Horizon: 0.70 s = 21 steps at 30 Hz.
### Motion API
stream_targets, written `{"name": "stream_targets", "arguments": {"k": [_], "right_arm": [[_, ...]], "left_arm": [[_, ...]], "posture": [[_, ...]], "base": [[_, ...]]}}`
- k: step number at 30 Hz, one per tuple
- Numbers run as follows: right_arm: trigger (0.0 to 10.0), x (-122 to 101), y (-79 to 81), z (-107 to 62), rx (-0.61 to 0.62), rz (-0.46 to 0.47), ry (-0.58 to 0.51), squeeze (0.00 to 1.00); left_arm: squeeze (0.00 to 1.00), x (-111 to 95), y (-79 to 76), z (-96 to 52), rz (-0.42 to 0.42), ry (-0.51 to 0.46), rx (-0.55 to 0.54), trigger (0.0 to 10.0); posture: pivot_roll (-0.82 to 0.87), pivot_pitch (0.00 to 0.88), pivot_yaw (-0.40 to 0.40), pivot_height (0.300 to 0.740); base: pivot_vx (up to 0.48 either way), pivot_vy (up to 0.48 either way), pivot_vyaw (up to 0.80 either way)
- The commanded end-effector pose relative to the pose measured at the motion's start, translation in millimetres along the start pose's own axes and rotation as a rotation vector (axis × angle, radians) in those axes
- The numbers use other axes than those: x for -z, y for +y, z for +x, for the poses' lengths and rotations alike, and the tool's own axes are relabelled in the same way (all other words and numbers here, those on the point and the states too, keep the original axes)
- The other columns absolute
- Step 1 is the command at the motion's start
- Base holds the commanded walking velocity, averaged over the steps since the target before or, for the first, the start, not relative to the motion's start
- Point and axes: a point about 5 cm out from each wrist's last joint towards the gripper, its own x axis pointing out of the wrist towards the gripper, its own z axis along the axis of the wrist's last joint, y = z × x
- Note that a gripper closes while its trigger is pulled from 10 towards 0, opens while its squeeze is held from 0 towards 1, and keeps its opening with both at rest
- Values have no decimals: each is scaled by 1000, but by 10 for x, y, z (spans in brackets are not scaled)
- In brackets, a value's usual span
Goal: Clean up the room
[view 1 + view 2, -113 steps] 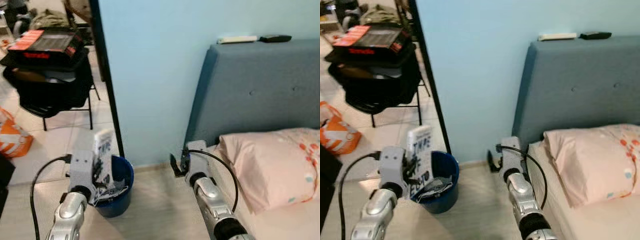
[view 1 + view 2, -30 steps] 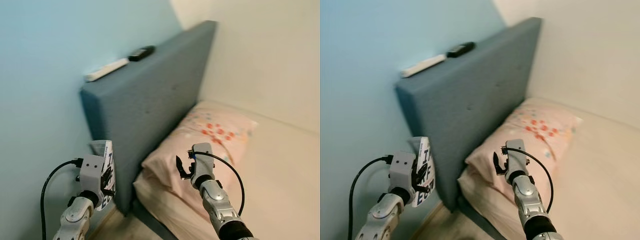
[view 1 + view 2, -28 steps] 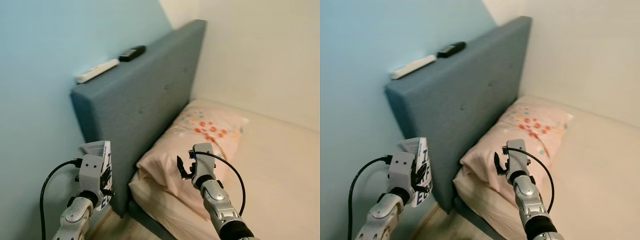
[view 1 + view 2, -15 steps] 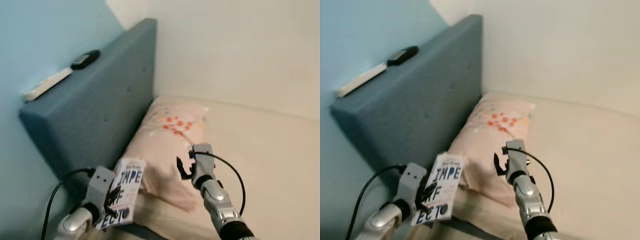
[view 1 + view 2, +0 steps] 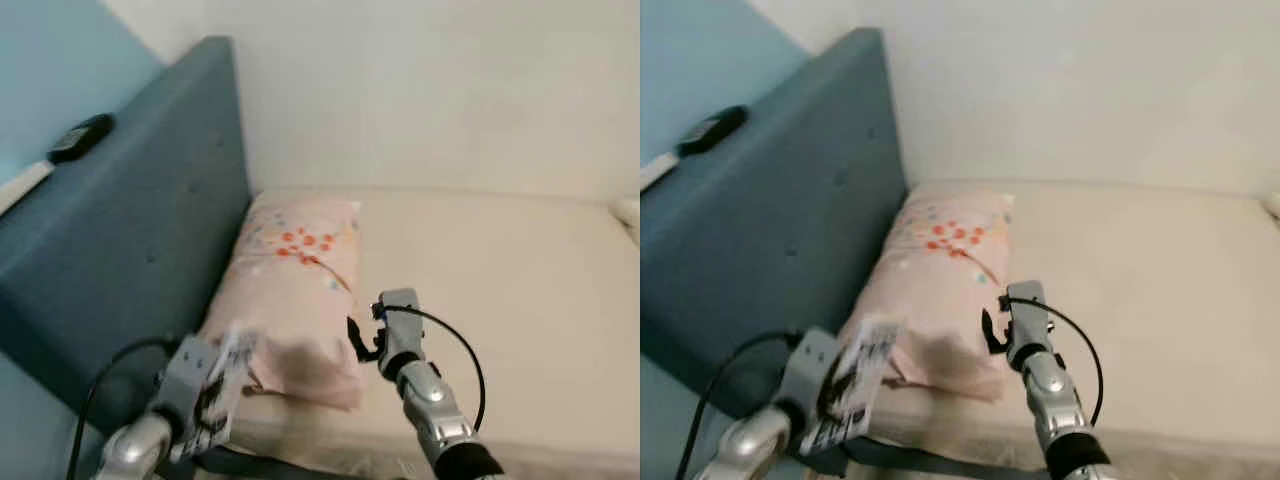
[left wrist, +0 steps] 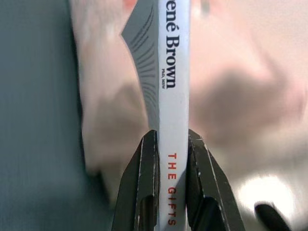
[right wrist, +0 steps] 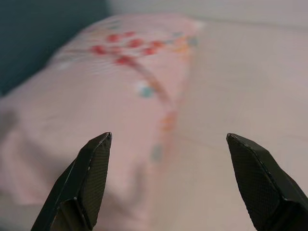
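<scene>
My left pincer [image 6: 169, 180] is clamped on a book [image 6: 173, 96], spine between its fingers, held upright just off the near corner of the pillow [image 5: 295, 270] by the headboard [image 5: 130, 230]. My right pincer [image 7: 171, 183] is spread wide and holds nothing, hovering over the bed [image 5: 500, 270] beside the pillow.

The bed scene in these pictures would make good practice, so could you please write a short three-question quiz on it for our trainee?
1. True or false: the left tool is shut on the book.
2. What lies under the right tool? A) pillow and mattress B) a blue bin C) a chair
3. Fill in: the dark remote rests on top of the ____.

Key: 1 true; 2 A; 3 headboard.
</scene>
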Motion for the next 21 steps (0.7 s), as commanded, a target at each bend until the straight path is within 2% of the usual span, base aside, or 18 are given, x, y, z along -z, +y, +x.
{"name": "stream_targets", "arguments": {"k": [1,5,9,14,17,21], "right_arm": [[10000,24,9,-14,7,20,7,0],[10000,34,-29,-27,21,21,9,0],[10000,38,-40,-31,23,21,11,0],[10000,34,-44,-30,25,20,10,0],[10000,46,-39,-34,15,18,18,0],[10000,69,-9,-34,-7,4,36,0]], "left_arm": [[0,26,48,-20,-10,-8,-67,10000],[0,-33,6,15,-74,-38,-96,10000],[0,-57,-33,33,-68,-55,-95,10000],[0,-76,-15,47,-70,-65,-151,10000],[0,-69,39,35,-80,-65,-226,10000],[0,-34,83,-12,-97,-59,-269,10000]], "posture": [[40,109,-5,740],[35,110,-3,740],[34,111,-1,740],[33,113,-2,740],[33,113,-2,740],[39,116,-10,740]], "base": [[0,0,-800],[0,0,-800],[0,0,-800],[0,0,-800],[0,0,-525],[0,0,0]]}}
